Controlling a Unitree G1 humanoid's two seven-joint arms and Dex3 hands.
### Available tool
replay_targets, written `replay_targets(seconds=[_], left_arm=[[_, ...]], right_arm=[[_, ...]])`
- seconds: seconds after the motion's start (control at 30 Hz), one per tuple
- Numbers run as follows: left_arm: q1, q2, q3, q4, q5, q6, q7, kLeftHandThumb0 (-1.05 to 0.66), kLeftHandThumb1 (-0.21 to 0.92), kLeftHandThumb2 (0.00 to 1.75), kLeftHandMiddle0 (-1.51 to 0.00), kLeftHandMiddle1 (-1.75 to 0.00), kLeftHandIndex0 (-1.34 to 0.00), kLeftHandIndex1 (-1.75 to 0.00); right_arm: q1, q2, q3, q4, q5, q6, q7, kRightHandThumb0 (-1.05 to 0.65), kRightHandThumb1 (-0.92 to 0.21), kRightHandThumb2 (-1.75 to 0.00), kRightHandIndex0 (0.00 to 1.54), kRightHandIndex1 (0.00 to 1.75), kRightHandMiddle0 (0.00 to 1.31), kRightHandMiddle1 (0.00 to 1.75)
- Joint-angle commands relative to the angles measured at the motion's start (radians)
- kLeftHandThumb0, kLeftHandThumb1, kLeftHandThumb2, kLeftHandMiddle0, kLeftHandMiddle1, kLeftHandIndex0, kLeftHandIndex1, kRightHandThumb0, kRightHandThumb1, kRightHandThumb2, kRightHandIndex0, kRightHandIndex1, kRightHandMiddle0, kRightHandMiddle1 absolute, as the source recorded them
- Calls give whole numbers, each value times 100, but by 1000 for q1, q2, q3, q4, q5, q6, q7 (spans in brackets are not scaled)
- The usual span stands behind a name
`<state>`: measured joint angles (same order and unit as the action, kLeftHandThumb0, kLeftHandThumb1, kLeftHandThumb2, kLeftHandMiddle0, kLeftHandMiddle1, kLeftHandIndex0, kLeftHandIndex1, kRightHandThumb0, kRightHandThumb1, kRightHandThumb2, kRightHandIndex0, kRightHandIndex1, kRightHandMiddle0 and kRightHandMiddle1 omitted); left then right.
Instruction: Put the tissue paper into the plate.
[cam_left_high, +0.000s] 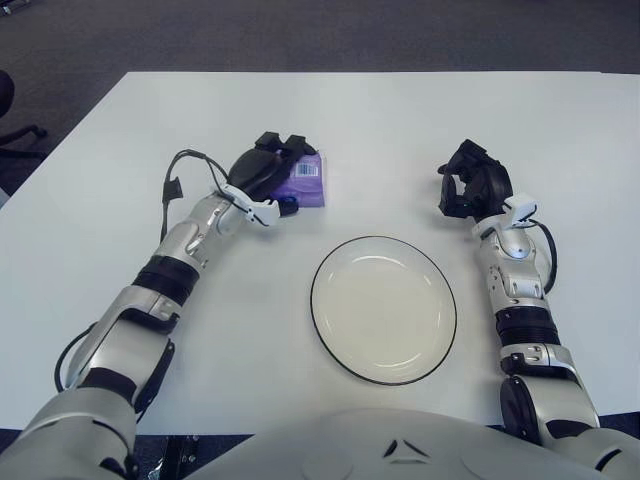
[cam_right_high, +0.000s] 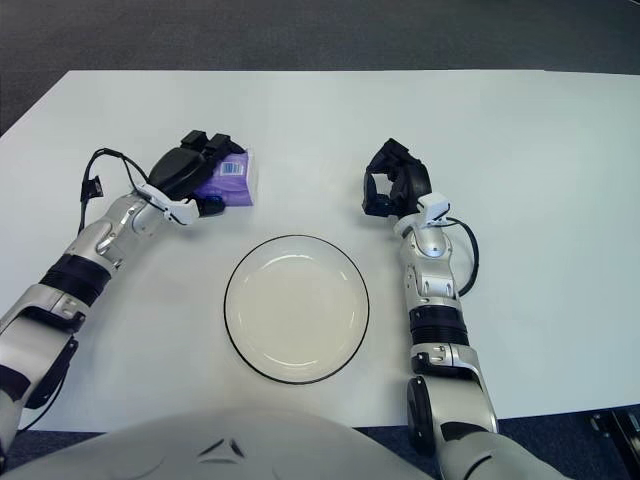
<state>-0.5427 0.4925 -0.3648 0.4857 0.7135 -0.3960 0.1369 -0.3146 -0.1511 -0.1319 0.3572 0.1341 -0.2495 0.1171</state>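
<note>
A purple tissue pack (cam_left_high: 305, 181) lies on the white table, up and to the left of the plate. My left hand (cam_left_high: 268, 170) is on top of its left part. The fingers (cam_left_high: 283, 143) reach over the far edge and the thumb sits at the near edge, so the hand is closed around the pack. The white plate (cam_left_high: 383, 309) with a dark rim is empty in the near middle of the table. My right hand (cam_left_high: 470, 186) shows to the upper right of the plate, fingers loosely relaxed and holding nothing.
The white table (cam_left_high: 400, 120) stretches far behind the plate and the hands. A black cable (cam_left_high: 185, 165) loops off my left wrist. Dark carpet lies beyond the far edge, with a chair base (cam_left_high: 12, 125) at the far left.
</note>
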Motion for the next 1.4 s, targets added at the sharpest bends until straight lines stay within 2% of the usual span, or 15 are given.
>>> replay_targets(seconds=[0.0, 0.13, 0.3, 0.47, 0.57, 0.8, 1.1, 1.37], left_arm=[[71, 39, 11, -46, 0, 18, -33, 53, 16, 151, -74, -175, -86, -175], [81, 30, 32, -125, -10, 38, -35, 53, 17, 149, -73, -175, -89, -175], [92, 16, 46, -161, -3, 19, 26, 51, 19, 147, -71, -175, -89, -175], [134, -9, 78, -269, -46, 5, 30, 53, 17, 150, -73, -175, -94, -175], [157, -24, 100, -346, -77, -20, 37, 54, 15, 152, -75, -175, -97, -175], [192, -58, 130, -435, -118, -99, 57, 56, 11, 157, -78, -175, -103, -175], [276, -81, 126, -588, -159, -163, 8, 56, 10, 159, -79, -175, -104, -175], [342, -74, 122, -716, -216, -183, -104, 56, 10, 157, -79, -175, -100, -175]], right_arm=[[151, 56, 1, 91, 12, 13, 3, -48, -33, -130, 134, 175, 60, 175], [148, 52, 0, 94, 16, 27, 12, -47, -33, -130, 134, 175, 60, 175], [145, 47, -2, 101, 15, 31, 19, -47, -33, -130, 134, 175, 60, 175], [143, 42, -1, 105, 10, 34, 21, -47, -34, -130, 133, 175, 60, 175], [139, 39, 0, 110, 8, 37, 22, -47, -34, -129, 133, 175, 60, 175], [136, 36, 3, 112, 8, 43, 23, -47, -34, -129, 133, 175, 59, 175], [133, 35, 6, 110, 2, 59, 17, -47, -34, -129, 132, 175, 59, 175], [130, 32, 9, 111, 4, 67, 25, -47, -34, -129, 133, 175, 59, 175]])
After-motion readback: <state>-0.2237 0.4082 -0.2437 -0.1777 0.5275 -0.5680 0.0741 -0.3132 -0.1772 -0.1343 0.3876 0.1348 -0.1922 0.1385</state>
